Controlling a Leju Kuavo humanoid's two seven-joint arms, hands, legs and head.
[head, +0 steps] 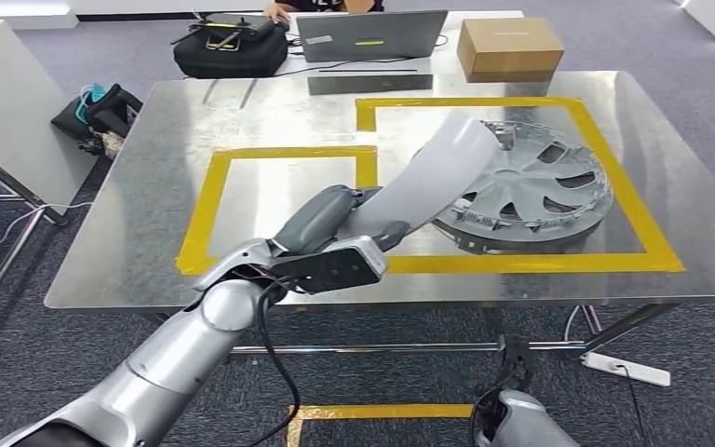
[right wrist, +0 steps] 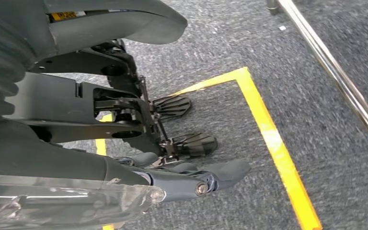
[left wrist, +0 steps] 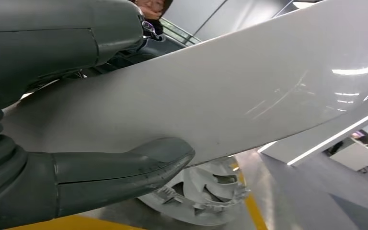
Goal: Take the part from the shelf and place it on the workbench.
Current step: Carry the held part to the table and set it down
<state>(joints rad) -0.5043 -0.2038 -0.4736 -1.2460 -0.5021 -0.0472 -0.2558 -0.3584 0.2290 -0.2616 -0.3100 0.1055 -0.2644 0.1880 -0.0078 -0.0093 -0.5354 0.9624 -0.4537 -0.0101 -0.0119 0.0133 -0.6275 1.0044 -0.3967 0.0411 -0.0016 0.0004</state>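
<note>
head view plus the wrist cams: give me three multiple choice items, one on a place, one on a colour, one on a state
1. Where does the wheel cover lie?
A. inside the larger taped rectangle on the workbench
B. on the floor
C. on the cardboard box

2. What colour is the tape that marks the bench?
A. red
B. yellow
C. blue

3. What is the left hand doing?
A. hanging with nothing in it
B. pressing the laptop
C. holding the white curved part

Answers: 1 A, it lies flat within the far-right yellow outline. 2 B, both outlines are yellow. 3 C, the left wrist view shows the thumb against the panel.
</note>
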